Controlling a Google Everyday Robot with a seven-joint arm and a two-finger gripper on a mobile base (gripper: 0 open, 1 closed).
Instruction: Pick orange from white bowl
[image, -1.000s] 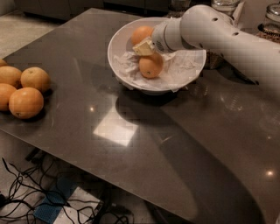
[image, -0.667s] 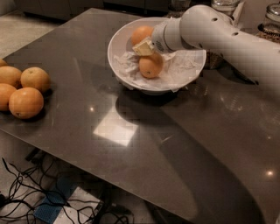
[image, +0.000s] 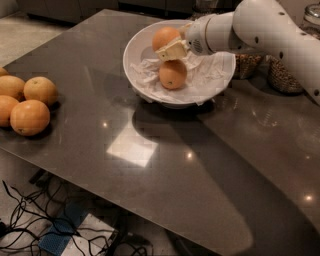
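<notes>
Grasp step in hand, lift just begun. The white arm's two-finger gripper (image: 169, 46) sits over the far-left part of the wide, shallow, glossy white bowl (image: 210, 95). Its cream fingers (image: 171, 51) are clasped on the round, smooth-peeled orange (image: 164, 36): one pale finger crosses the fruit's lower near side, the other is hidden behind it. By my reading the hold is taken but unproven. The orange stays within the bowl's rim, high against the far wall. Directly beneath the gripper, just touching or nearly so, lies a second orange (image: 172, 74) on the crumpled white paper lining (image: 145, 75). Well off to the gripper's far side, across the dark glossy table (image: 150, 190), rests a cluster of five oranges (image: 30, 105). Close behind the arm stand glass jars of cereal (image: 247, 65). The rest of the lift calls for a straight upward draw, clear of the rim, without nudging the fruit below or snagging the paper. Main risk: round peel slipping from the pinch.
</notes>
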